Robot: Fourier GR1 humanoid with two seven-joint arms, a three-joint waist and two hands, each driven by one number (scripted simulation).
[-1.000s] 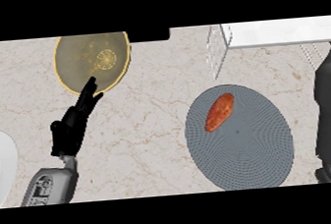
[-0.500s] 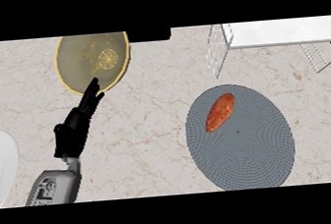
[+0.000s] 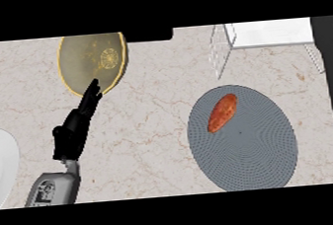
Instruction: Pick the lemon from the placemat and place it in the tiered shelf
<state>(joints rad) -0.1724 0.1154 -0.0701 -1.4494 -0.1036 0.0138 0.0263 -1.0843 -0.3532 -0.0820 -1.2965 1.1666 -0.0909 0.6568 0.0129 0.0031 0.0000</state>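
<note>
Nearest you, the left hand (image 3: 74,134) rests above the table (image 3: 148,121), fingers straight and holding nothing. Your target sits untouched on the grey round placemat (image 3: 249,147): an elongated orange-red item (image 3: 222,112), hardly lemon-like. The right hand isn't identifiable. Farther back, a yellowish plate (image 3: 92,61) and the white wire tiered shelf (image 3: 266,35).

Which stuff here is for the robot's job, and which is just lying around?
For the job: orange-red fruit, grey placemat, white wire shelf, left hand.
Just lying around: yellow plate, white plate.
</note>
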